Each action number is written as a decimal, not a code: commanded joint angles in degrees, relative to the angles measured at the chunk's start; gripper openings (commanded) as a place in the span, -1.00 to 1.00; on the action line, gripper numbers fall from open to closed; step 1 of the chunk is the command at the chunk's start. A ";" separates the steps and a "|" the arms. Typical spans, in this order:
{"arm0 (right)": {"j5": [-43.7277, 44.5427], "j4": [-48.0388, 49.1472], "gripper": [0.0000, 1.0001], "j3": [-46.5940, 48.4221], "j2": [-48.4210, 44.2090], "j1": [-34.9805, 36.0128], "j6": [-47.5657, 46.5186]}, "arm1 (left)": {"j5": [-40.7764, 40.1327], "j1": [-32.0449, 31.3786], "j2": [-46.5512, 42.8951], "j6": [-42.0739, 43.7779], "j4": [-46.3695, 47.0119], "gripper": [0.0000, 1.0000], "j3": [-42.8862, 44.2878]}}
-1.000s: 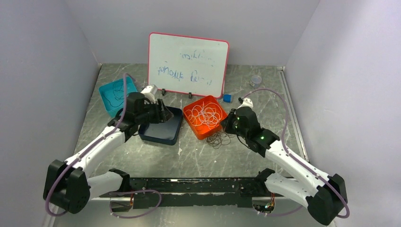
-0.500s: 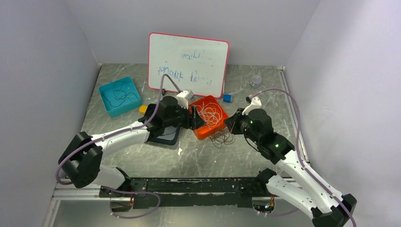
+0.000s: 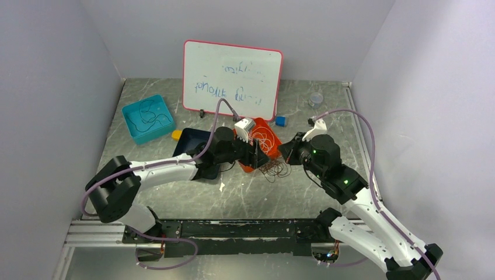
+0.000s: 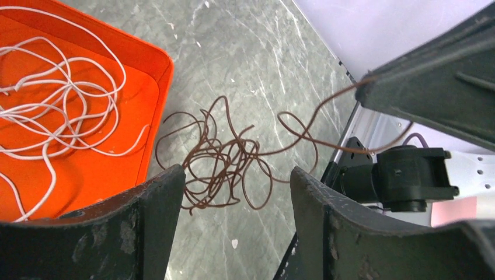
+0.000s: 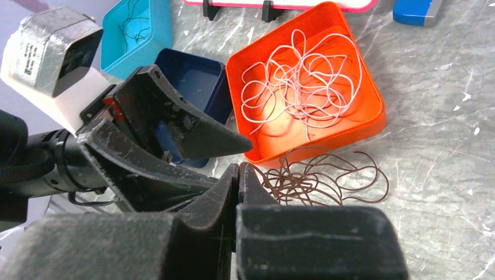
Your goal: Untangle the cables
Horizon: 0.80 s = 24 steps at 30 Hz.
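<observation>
A dark brown cable (image 3: pixel 274 170) lies in a loose tangle on the table just in front of the orange tray (image 5: pixel 327 137). My right gripper (image 5: pixel 239 167) is shut on one strand of it, which runs loosely up from the tangle (image 4: pixel 216 163) to the fingertips (image 4: pixel 365 87). My left gripper (image 4: pixel 236 172) is open and empty, its jaws hanging above the near edge of the tangle. A white cable (image 5: pixel 297 81) is coiled inside the orange tray. A thin black cable (image 3: pixel 146 116) lies in the teal tray (image 3: pixel 129 122).
A navy tray (image 3: pixel 190 140) sits left of the orange one, partly under my left arm. A whiteboard (image 3: pixel 232 79) stands at the back. A small blue block (image 3: pixel 281 121), a small orange object (image 3: pixel 175 135) and a clear cup (image 3: pixel 316 98) lie nearby.
My left arm has swung right from over the navy tray to the brown tangle by the orange tray. My right gripper has risen, still shut.
</observation>
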 commanded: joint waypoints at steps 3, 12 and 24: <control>-1.09 1.50 -1.00 1.76 -1.57 -0.29 2.10 | -4.09 -1.67 3.80 1.31 6.24 0.43 3.87; -2.56 3.95 -1.00 4.66 -2.75 -0.22 3.88 | -4.71 -3.51 13.09 2.53 9.32 0.37 7.58; -3.49 5.49 -1.00 12.38 -2.45 -0.27 1.76 | -5.51 -5.08 19.83 2.07 7.08 -0.16 10.90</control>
